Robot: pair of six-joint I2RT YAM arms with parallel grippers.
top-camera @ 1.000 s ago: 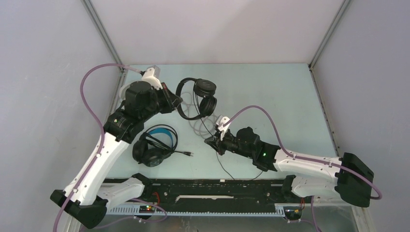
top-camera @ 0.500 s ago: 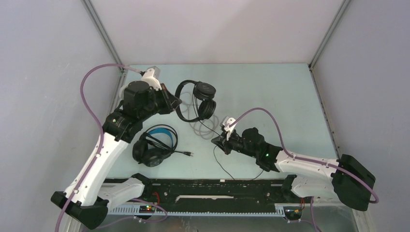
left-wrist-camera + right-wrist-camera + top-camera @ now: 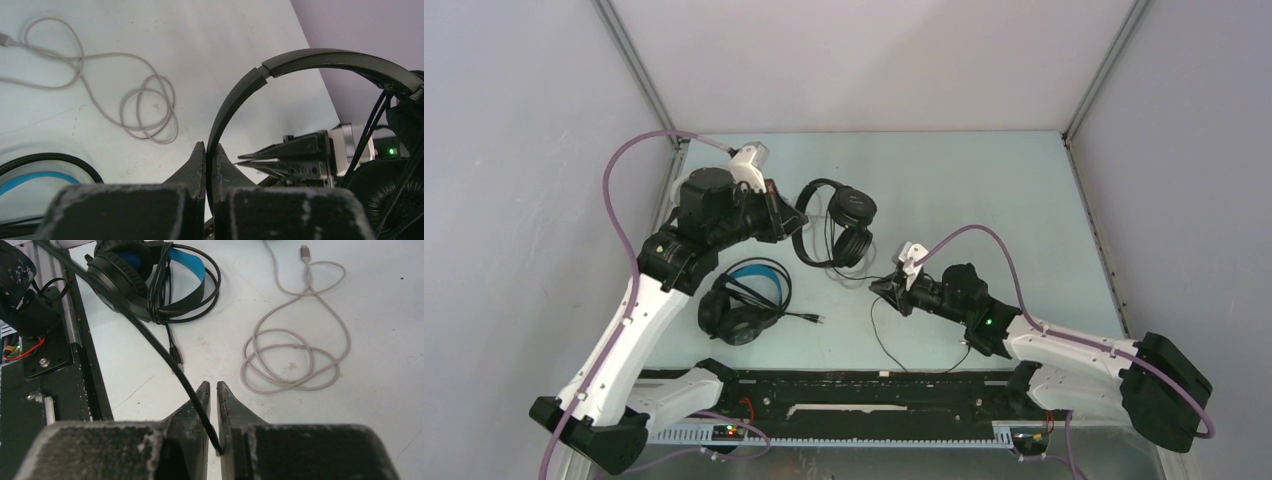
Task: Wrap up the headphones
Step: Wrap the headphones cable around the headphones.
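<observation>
Thin black headphones (image 3: 842,222) hang from my left gripper (image 3: 786,226), which is shut on their headband (image 3: 235,95) in the left wrist view. Their thin black cable (image 3: 876,338) trails down to my right gripper (image 3: 880,287). In the right wrist view that cable (image 3: 150,335) runs into the narrow slit between the right gripper's (image 3: 211,386) jaws, pinched near their base. A second pair of headphones, black with a blue headband (image 3: 744,300), lies wrapped on the table by the left arm.
A loose grey cable (image 3: 295,355) lies in coils on the table between the two grippers. The black rail with the arm bases (image 3: 844,385) runs along the near edge. Grey walls enclose the table on the left, the back and the right.
The left gripper has turned the black headphones slightly. The right gripper has drawn back to the right with the cable, and its jaws have parted a little.
</observation>
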